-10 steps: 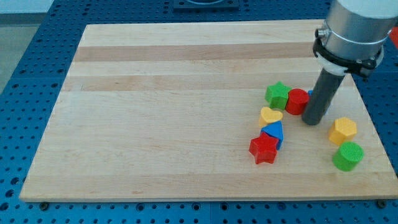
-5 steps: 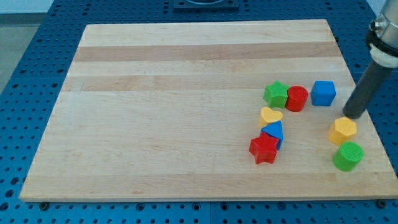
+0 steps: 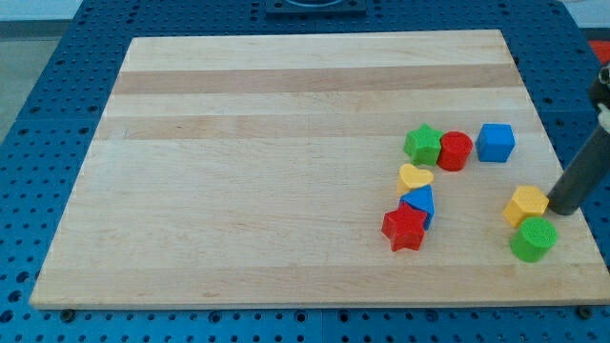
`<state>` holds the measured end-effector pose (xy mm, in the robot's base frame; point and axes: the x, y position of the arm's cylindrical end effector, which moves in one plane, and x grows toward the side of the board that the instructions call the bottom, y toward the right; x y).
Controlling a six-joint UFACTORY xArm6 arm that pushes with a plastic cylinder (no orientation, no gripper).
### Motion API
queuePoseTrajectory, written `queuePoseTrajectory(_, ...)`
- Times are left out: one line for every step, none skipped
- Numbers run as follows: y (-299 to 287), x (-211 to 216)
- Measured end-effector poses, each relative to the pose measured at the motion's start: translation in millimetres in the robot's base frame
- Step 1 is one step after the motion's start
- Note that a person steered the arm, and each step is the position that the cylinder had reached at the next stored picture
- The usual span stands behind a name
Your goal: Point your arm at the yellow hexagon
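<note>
Here, my tip (image 3: 560, 209) touches the right side of the yellow hexagon block (image 3: 526, 205) at the lower right of the light wooden board (image 3: 286, 114).

The hexagon lies flat, squat, with no clear long axis or facing, its matte yellow top lit. The green cylinder block (image 3: 534, 238) sits just below it, nearly touching. Up and left stand the blue cube (image 3: 496, 142), red cylinder (image 3: 456, 151) and green star (image 3: 423, 144); further left, the yellow heart (image 3: 415, 176), a blue block (image 3: 420, 201) and red star (image 3: 404, 229). The dark rod carries no jaws and holds nothing.
</note>
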<state>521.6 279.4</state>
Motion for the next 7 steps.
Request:
queuePoseTrajectory(11.7,5.8)
queuePoseTrajectory(11.9,7.1)
queuePoseTrajectory(12.3,7.1)
queuePoseTrajectory(12.3,7.1)
queuePoseTrajectory(10.8,7.0)
queuePoseTrajectory(8.6,6.9)
queuePoseTrajectory(5.6,6.9)
